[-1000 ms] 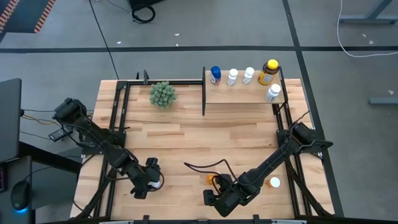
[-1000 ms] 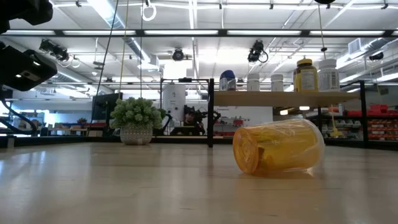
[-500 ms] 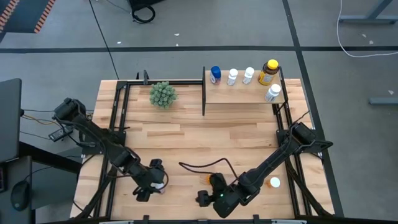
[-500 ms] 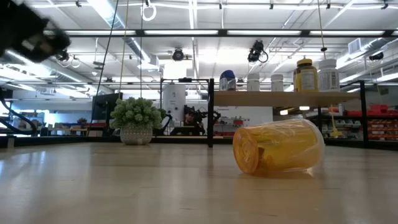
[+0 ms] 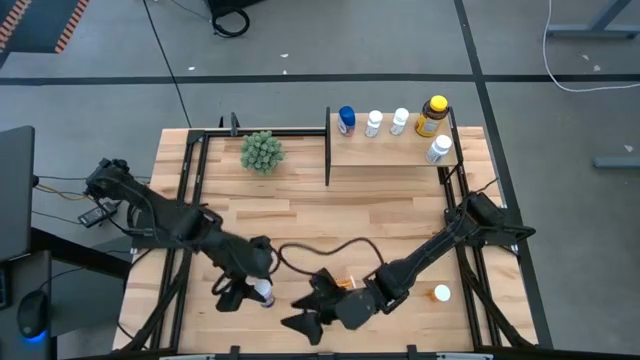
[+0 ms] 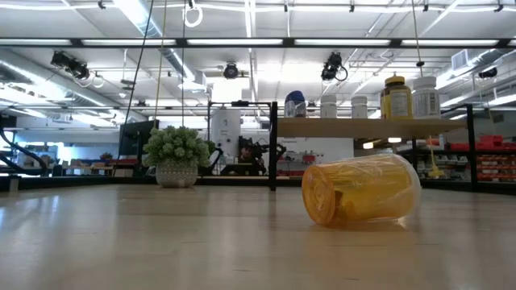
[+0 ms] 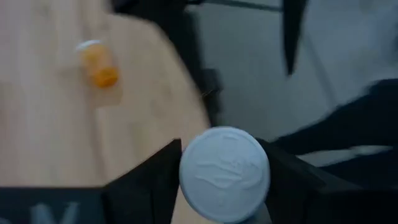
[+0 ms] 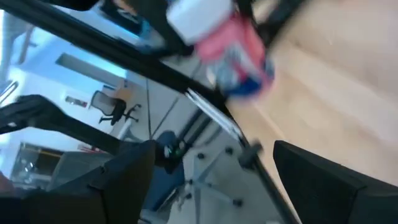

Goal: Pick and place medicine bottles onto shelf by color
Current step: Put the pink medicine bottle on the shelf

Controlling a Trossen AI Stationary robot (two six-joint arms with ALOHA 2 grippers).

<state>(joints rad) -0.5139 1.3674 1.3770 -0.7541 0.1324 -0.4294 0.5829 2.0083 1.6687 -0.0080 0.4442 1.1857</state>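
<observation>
1. High view: the left gripper (image 5: 258,291) is near the table's front edge, clenched on a white-capped bottle (image 5: 263,293); in the left wrist view its fingers (image 7: 140,186) press on either side of the round cap (image 7: 224,173).
2. The right gripper (image 5: 303,310) sits just beside it with its fingers spread wide and nothing between them. An orange bottle (image 5: 346,286) lies by that arm, and another (image 5: 440,293) is near the right rail.
3. The shelf (image 5: 385,150) at the back right carries a blue bottle (image 5: 346,120), three white ones and a yellow-capped amber bottle (image 5: 432,116).
4. These bottles look light, rigid and smooth (likely slippery); a hold across the body below the cap seems safest.
5. The low view shows the lying orange bottle (image 6: 361,190). No label is readable; the held bottle's wrap (image 8: 239,56) shows only pink and blue.
</observation>
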